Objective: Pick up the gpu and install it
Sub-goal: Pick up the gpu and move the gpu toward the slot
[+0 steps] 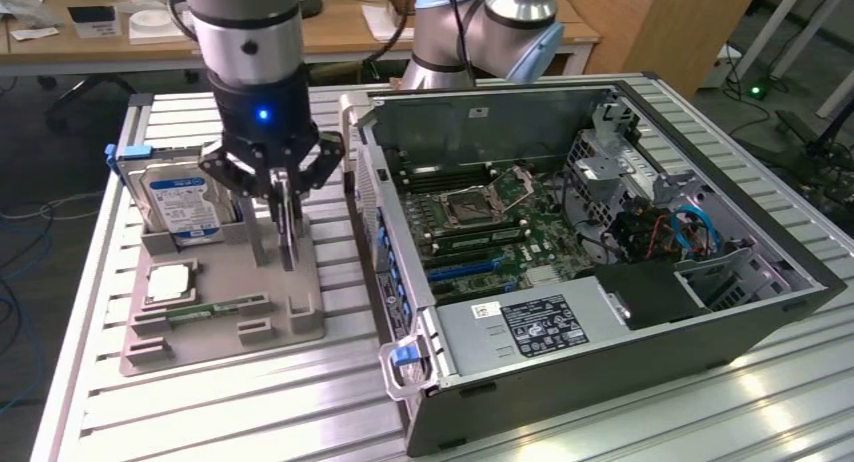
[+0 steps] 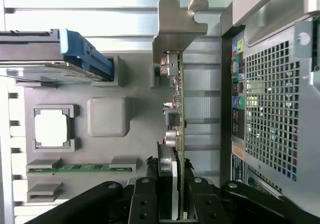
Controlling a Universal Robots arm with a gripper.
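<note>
Exterior view, end effector (image 1: 282,204) gripping gpu (image 1: 287,244), between hard drive (image 1: 180,204) and case (image 1: 601,382)

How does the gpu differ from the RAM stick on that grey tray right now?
The gpu is upright on edge, gripped by the gripper; the RAM stick sits low in its slot, untouched. The gpu carries a silver bracket and a black cooler; the RAM stick is a bare narrow strip. Both have green circuit boards.

Bright, even light leaves glare (pale streaks) on the slatted table (image 1: 767,394).
</note>
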